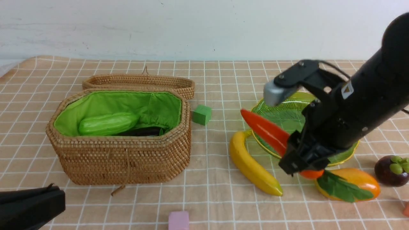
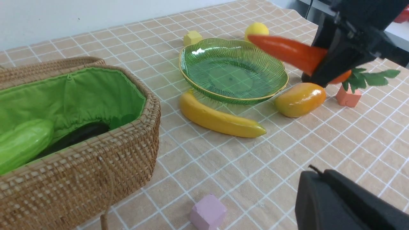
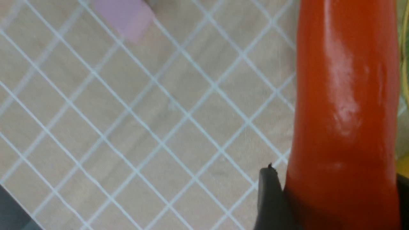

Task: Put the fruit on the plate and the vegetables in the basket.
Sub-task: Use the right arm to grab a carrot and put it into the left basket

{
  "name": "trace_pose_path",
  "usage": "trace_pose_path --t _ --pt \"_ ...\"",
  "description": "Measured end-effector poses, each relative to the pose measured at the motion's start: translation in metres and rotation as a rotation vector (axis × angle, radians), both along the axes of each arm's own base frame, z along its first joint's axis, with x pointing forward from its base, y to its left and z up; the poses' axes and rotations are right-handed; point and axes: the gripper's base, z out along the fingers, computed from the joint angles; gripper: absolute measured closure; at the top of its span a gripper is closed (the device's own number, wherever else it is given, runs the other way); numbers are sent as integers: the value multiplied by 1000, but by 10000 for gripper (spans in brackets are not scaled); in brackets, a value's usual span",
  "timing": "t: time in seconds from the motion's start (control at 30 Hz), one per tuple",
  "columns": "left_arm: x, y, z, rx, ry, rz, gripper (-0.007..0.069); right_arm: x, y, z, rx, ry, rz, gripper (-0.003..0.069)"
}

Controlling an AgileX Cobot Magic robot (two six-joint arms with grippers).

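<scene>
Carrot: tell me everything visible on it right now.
The carrot is a glossy orange-red taper, plastic-looking, with green leaves at its thick end. The right gripper is shut on it near that end, holding it off the table, tilted, tip up and toward the basket. In the front view it overlaps the plate's left rim; only the gripper appears to touch it.
</scene>
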Motion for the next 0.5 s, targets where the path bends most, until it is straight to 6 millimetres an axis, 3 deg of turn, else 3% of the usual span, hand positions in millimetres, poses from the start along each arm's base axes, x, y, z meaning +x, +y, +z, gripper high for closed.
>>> trace_pose_path --t 0.37,0.5 --pt "3 4 -1 68 -44 29 638 3 15 36 195 -120 68 286" --pt "7 10 -1 104 -59 110 638 17 53 60 363 -257 196 286"
